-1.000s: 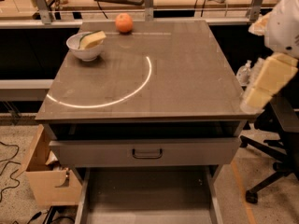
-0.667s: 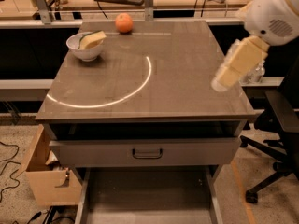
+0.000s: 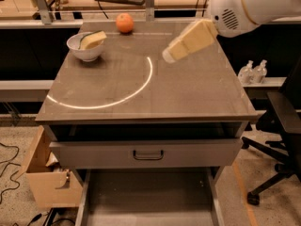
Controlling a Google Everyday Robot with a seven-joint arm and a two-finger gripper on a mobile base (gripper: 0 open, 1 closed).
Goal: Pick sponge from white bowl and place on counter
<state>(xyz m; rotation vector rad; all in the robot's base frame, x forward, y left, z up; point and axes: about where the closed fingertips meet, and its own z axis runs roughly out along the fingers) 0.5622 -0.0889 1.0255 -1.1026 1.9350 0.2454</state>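
Leaning in the white bowl at the tabletop's far left, the sponge looks light and squashy, best pinched across its raised sides, while the claw hovers well right, open or closed I cannot tell.

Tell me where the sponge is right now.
In the camera view, the sponge sits in the white bowl at the far-left corner of the counter, left of the orange. The claw hovers farther right, apart from it.
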